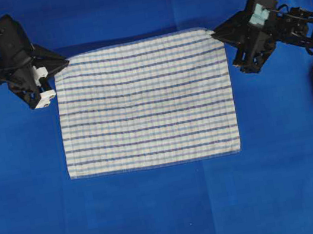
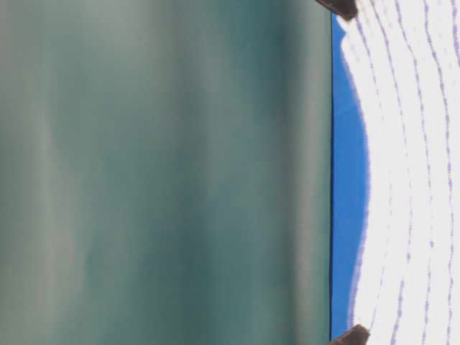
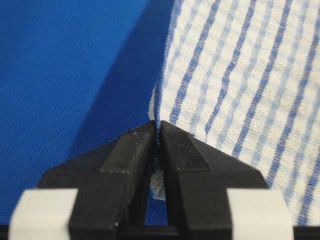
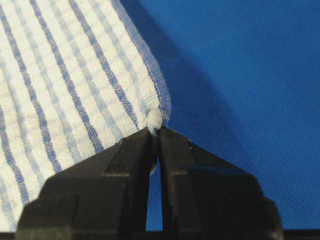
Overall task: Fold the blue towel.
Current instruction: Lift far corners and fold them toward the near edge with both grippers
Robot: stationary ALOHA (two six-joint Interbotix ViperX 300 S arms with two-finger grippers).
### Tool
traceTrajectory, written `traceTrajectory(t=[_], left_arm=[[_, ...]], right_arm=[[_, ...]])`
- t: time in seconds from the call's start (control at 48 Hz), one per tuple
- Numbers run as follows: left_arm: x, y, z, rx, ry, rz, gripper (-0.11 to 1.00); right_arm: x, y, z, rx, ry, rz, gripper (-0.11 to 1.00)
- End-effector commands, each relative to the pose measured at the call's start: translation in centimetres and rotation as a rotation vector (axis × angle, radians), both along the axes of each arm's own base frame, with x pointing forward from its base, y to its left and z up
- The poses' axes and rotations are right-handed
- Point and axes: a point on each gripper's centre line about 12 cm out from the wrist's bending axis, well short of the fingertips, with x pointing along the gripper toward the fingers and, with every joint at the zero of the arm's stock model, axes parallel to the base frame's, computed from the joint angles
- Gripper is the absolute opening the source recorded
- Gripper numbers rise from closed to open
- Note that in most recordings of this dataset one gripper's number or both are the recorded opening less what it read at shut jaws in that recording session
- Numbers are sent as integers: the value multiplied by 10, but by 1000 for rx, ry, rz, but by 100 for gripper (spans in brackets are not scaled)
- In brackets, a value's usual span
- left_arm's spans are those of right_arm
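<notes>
Left gripper (image 1: 65, 64) fingers (image 3: 132, 150) pinched, right gripper (image 1: 213, 35) likewise

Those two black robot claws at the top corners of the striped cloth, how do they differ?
The left gripper pinches the top-left corner of the white, blue-striped woven towel; the right gripper pinches its top-right corner. The left gripper carries white blocks, the right gripper pale teal ones. In the wrist views, a cloth tuft bunches above the right gripper's tips; at the left gripper, cloth shows below them. Both are shut on the towel.

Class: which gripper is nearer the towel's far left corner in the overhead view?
Left. The left gripper pinches that corner of the towel; the right gripper pinches the opposite far corner.
</notes>
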Motion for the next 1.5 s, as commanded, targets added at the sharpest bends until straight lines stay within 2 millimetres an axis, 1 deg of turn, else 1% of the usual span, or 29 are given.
traceTrajectory(t=[0.0,0.229,0.333,0.5,0.667,0.833,1.021,1.271,1.375,1.479], left_arm=[[1,-3,9,12,-30,-14,4],[4,-12,10,10,-34,-47,4],[5,-20,10,6,-35,-72,4],[3,-39,16,3,-60,-132,4],[2,-66,26,8,-108,-230,4],[-1,-90,28,-21,-135,-301,4],[1,-112,30,-77,-168,-353,4],[1,-134,28,-92,-161,-433,4],[2,-141,24,-95,-145,-458,4],[2,-144,19,-98,-124,-467,4]], right_arm=[[0,2,7,-10,-24,6,0],[3,5,8,-6,-27,17,0],[5,11,9,-4,-32,41,0],[7,35,16,28,-61,101,0],[1,57,23,70,-103,139,-1],[-6,79,23,133,-127,171,-1],[-7,102,22,186,-133,219,-1],[-7,130,17,252,-121,266,-1],[-5,139,13,265,-118,273,-1],[-2,146,6,273,-96,269,-1]])
